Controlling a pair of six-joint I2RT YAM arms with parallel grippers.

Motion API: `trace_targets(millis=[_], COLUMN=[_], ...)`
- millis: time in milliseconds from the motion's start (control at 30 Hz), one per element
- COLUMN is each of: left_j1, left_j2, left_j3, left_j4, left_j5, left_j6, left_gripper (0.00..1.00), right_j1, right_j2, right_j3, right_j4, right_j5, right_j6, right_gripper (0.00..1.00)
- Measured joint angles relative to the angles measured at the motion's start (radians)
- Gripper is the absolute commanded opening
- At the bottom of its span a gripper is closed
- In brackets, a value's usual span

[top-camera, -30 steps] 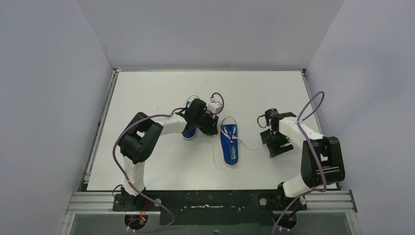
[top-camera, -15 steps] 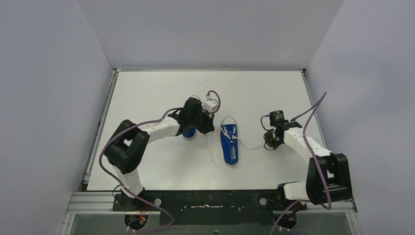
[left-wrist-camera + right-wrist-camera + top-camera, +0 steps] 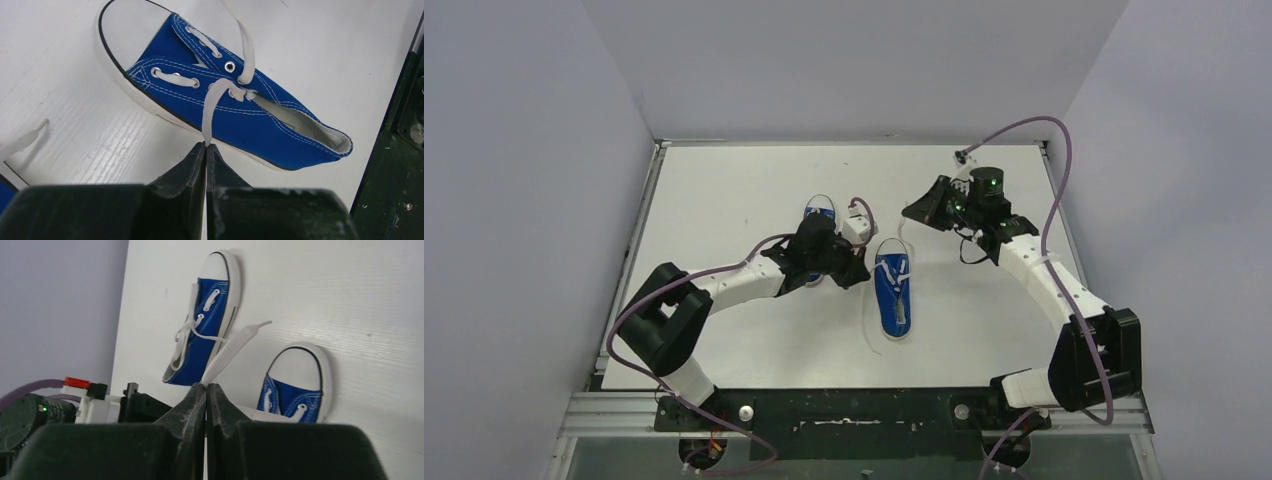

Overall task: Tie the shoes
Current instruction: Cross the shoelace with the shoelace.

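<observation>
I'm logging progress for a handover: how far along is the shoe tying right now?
Done: the far shoe is tied; no knot shows on the near shoe. In hand: the left end effector is shut on one lace of the near shoe; the right end effector pinches what looks like its other lace. Left: crossing and knotting the near shoe's laces.

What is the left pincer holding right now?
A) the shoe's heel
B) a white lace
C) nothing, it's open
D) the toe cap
B: in the left wrist view the left pincer is shut on a white lace that runs up to the eyelets of the blue shoe.
</observation>
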Motion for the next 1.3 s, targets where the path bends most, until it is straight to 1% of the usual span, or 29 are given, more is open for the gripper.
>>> trace_targets(millis=[167, 333, 433, 500, 633, 767, 833, 900, 1000, 1033, 1067, 1100, 1133, 1167, 1200, 1233, 1300], left_j1=[-0.025, -0.025, -0.025, -0.025, -0.023, -0.018, -0.016, -0.016, -0.016, -0.016, -0.016, -0.016, -0.017, -0.018, -0.018, -0.019, -0.023], left_j2=[0.0, 0.0, 0.006, 0.023, 0.068, 0.056, 0.029, 0.01, -0.006, -0.011, -0.021, -0.039, -0.053, -0.07, -0.083, -0.092, -0.1], left_j3=[-0.007, -0.007, -0.007, -0.006, -0.009, -0.044, -0.079, -0.089, -0.089, -0.093, -0.101, -0.118, -0.132, -0.147, -0.158, -0.163, -0.168], left_j4=[0.05, 0.096, 0.108, 0.121, 0.163, 0.181, 0.175, 0.152, 0.136, 0.135, 0.137, 0.137, 0.137, 0.137, 0.137, 0.139, 0.155], left_j5=[-0.021, -0.028, -0.016, 0.0, 0.021, 0.007, 0.007, 0.018, 0.047, 0.058, 0.067, 0.077, 0.086, 0.097, 0.111, 0.126, 0.153], left_j6=[0.001, -0.013, -0.047, -0.079, -0.153, -0.198, -0.216, -0.24, -0.301, -0.328, -0.368, -0.413, -0.444, -0.489, -0.536, -0.584, -0.681], left_gripper=[0.0, 0.0, 0.0, 0.0, 0.0, 0.0, 0.0, 0.0, 0.0, 0.0, 0.0, 0.0, 0.0, 0.0, 0.0, 0.0, 0.0], right_j1=[0.046, 0.057, 0.032, 0.004, -0.047, -0.051, -0.039, -0.014, 0.069, 0.101, 0.136, 0.167, 0.191, 0.213, 0.225, 0.225, 0.185], right_j2=[0.133, 0.156, 0.116, 0.063, -0.074, -0.119, -0.091, -0.02, 0.165, 0.223, 0.278, 0.328, 0.375, 0.412, 0.431, 0.433, 0.401], right_j3=[0.107, 0.121, 0.12, 0.116, 0.074, 0.069, 0.078, 0.114, 0.205, 0.224, 0.237, 0.249, 0.266, 0.277, 0.278, 0.27, 0.251], right_j4=[0.013, -0.005, -0.052, -0.081, -0.077, -0.099, -0.111, -0.119, -0.127, -0.121, -0.119, -0.131, -0.163, -0.199, -0.235, -0.264, -0.334], right_j5=[-0.122, -0.193, -0.204, -0.205, -0.212, -0.213, -0.218, -0.224, -0.23, -0.232, -0.235, -0.237, -0.238, -0.238, -0.23, -0.221, -0.217], right_j6=[0.037, 0.08, 0.103, 0.12, 0.182, 0.166, 0.125, 0.077, 0.006, -0.003, -0.009, -0.014, -0.023, -0.035, -0.05, -0.058, -0.097], right_gripper=[0.0, 0.0, 0.0, 0.0, 0.0, 0.0, 0.0, 0.0, 0.0, 0.07, 0.18, 0.32, 0.51, 0.64, 0.72, 0.74, 0.75])
